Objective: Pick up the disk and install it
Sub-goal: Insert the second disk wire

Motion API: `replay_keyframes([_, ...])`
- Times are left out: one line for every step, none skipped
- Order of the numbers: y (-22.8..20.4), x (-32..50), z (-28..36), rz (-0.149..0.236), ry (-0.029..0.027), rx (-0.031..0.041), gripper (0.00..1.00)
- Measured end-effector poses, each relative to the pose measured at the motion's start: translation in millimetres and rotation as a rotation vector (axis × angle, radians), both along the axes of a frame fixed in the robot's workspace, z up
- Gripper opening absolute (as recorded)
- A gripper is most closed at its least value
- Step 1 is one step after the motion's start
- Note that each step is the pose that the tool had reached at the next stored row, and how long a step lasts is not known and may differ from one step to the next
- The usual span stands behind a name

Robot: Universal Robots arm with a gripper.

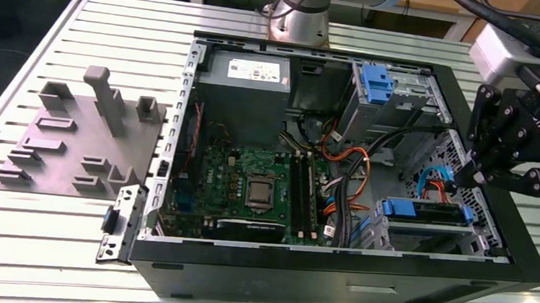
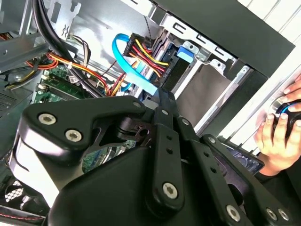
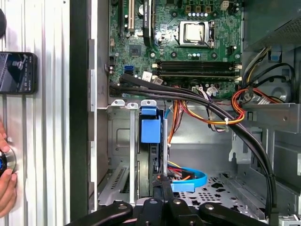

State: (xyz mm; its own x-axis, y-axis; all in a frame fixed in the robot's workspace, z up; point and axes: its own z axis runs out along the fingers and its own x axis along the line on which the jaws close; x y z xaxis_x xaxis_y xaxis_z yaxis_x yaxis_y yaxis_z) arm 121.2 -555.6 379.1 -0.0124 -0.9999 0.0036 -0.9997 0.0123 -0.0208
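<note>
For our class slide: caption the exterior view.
Claw hangs above the open PC case, near the blue-framed disk in its bay.

Legible text: DELL on the motherboard, IQ on the gripper; a white label on the power supply.

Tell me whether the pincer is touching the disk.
Cannot tell. In the first wrist view the shut pincer overlaps the edge of the disk; neither gap nor contact shows plainly.

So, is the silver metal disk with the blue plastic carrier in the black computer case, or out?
In: the disk sits inside the case, within its walls.
</note>
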Motion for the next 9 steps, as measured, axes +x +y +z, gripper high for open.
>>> replay_keyframes([0.4, -0.1, -0.6, 0.0, 0.0002, 0.0001, 0.11])
replay_keyframes([0.7, -0.1, -1.5, 0.0, 0.0011, 0.0002, 0.11])
replay_keyframes([1.0, -0.1, -2.4, 0.0, 0.0031, 0.0, 0.11])
replay_keyframes([1.0, -0.1, -3.5, 0.0, 0.0068, 0.0002, 0.11])
replay_keyframes([1.1, -0.1, -4.3, 0.0, 0.0099, 0.0, 0.11])
replay_keyframes([1.1, 0.2, -4.8, 0.0, 0.0132, -0.0001, 0.11])
replay_keyframes([1.1, 0.7, -5.2, 0.0, 0.0172, 0.0, 0.11])
replay_keyframes([1.1, 0.7, -5.1, 0.0, 0.018, -0.0001, 0.11])
replay_keyframes([1.1, 0.8, -5.1, 0.0, 0.0185, -0.0001, 0.11])
